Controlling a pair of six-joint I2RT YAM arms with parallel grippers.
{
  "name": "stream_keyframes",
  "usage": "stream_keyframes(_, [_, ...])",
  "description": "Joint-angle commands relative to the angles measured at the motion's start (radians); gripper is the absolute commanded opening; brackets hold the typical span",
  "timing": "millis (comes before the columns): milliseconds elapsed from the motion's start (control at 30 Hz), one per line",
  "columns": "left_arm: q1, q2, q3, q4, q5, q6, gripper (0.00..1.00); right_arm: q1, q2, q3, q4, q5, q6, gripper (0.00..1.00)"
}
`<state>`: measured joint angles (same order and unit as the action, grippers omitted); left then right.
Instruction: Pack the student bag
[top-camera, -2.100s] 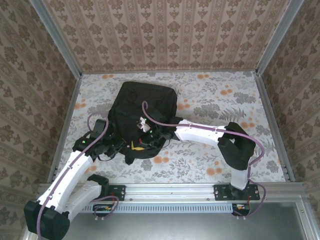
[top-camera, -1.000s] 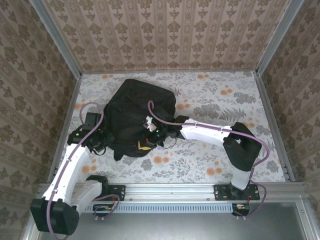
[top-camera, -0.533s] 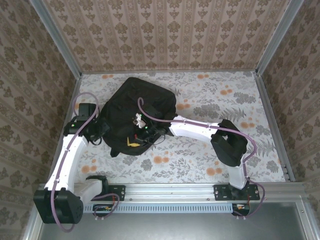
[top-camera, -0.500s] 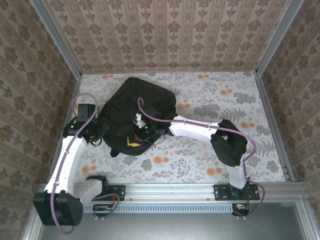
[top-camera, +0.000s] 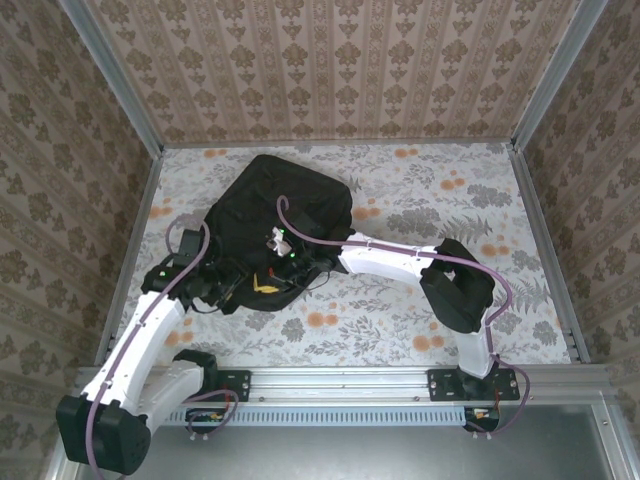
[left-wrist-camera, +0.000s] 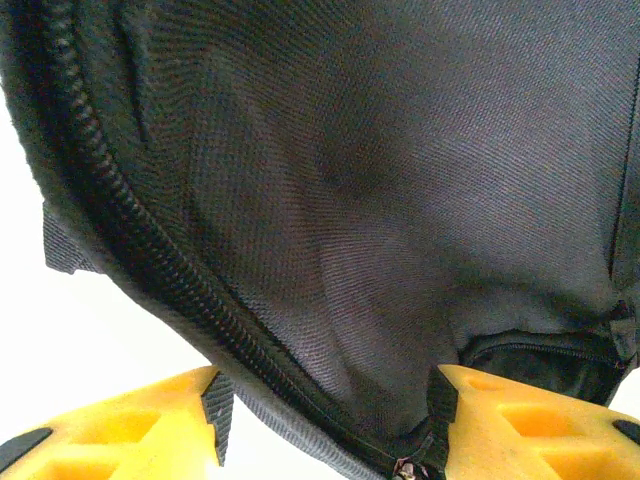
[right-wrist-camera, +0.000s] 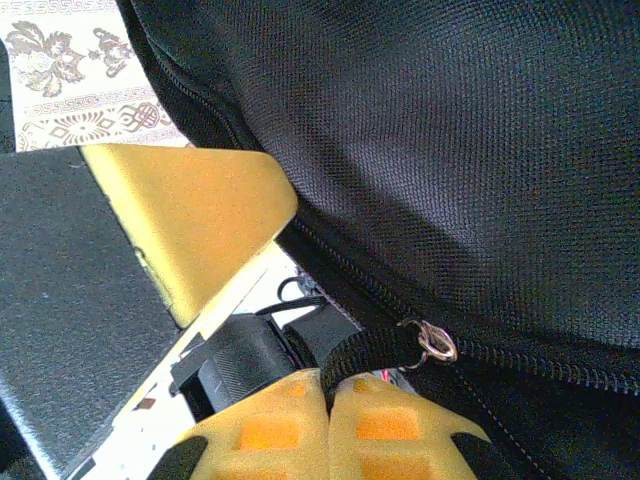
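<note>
Student bag (top-camera: 285, 215) now straddled by left gripper (left-wrist-camera: 325, 405) (reopened).

Site: I judge a lab test cell | evidence: aluminium frame (top-camera: 112, 75), wallpapered panels (top-camera: 330, 70), floral surface (top-camera: 400, 320), arms' mounting rail (top-camera: 340, 382).

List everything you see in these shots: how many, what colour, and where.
student bag: one, black, lying on the left half of the table.
zip pull: one, black strap with a metal ring, at the bag's zipped edge.
table: one, grey and orange floral cloth, under the bag.
walls: three, brown patterned paper, around the table.
rail: one, silver, near edge, carrying both arm bases.
arms: two, white and black with purple cables, reaching to the bag.
left gripper: one, yellow fingers, open, straddling the bag's zipped edge.
right gripper: one, yellow fingers, shut on the zip pull.
</note>
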<state>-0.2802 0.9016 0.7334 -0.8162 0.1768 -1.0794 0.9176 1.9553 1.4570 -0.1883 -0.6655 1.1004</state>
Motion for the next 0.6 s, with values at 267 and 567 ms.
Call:
stream_keyframes(267, [-0.011,0.002,-0.031,-0.012,-0.061,0.019,0.33,0.018,-0.027,-0.013,-0.021,-0.001,-0.02,0.0])
stream_keyframes(567, [-0.01,-0.009,-0.014,-0.032,-0.109,0.078,0.05,0.027,-0.059,-0.037,-0.083,-0.013,-0.083,0.0])
